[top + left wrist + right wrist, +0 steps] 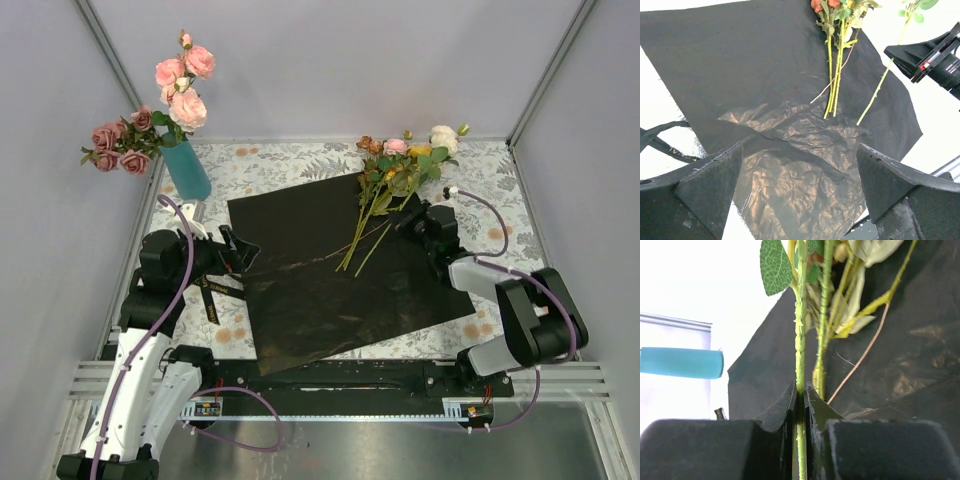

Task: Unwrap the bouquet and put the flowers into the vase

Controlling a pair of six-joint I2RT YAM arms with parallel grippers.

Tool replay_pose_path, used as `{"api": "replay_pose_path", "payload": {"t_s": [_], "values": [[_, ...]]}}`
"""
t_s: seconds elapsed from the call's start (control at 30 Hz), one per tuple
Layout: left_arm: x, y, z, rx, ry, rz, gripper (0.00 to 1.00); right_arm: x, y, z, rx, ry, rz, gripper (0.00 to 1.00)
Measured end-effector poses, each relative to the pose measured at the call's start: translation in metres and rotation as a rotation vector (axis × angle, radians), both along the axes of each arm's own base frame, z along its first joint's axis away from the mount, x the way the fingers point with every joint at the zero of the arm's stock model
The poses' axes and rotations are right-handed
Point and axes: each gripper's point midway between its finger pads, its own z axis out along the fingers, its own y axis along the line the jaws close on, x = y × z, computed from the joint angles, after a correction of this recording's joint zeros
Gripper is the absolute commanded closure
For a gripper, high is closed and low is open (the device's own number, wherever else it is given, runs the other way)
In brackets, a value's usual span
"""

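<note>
The bouquet's black paper [320, 290] lies spread flat on the table. Loose flowers [398, 165] lie across its far right corner, stems pointing toward me. My right gripper [408, 220] is shut on one thin green stem [800, 330], its jaws [800, 390] pinching it just below a leaf; the other stems [824, 315] lie beside it. The teal vase [186, 168] stands at the far left and holds several pink roses [180, 85]. My left gripper [238, 250] hovers open over the paper's left edge, with only crinkled paper [800, 170] between its fingers [710, 185].
A black ribbon [210, 295] lies on the floral tablecloth [290, 160] by the left arm. Grey walls and metal posts enclose the table on three sides. In the left wrist view the right gripper [912, 54] shows at the upper right.
</note>
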Motion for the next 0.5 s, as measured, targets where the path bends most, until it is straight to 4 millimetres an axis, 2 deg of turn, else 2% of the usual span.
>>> {"api": "replay_pose_path", "payload": {"t_s": [0.17, 0.27, 0.4, 0.5], "values": [[-0.003, -0.009, 0.004, -0.020, -0.010, -0.052, 0.08, -0.011, -0.006, 0.043, -0.044, -0.094, 0.019, 1.00], [-0.005, -0.016, 0.002, -0.030, 0.003, -0.092, 0.10, -0.020, -0.001, 0.067, -0.062, -0.163, 0.079, 1.00], [-0.009, -0.033, 0.004, -0.058, 0.032, -0.169, 0.12, -0.042, 0.023, 0.096, -0.060, -0.262, 0.248, 1.00], [-0.014, -0.052, 0.015, -0.086, 0.031, -0.242, 0.12, -0.067, 0.051, 0.116, -0.037, -0.340, 0.401, 1.00]]}}
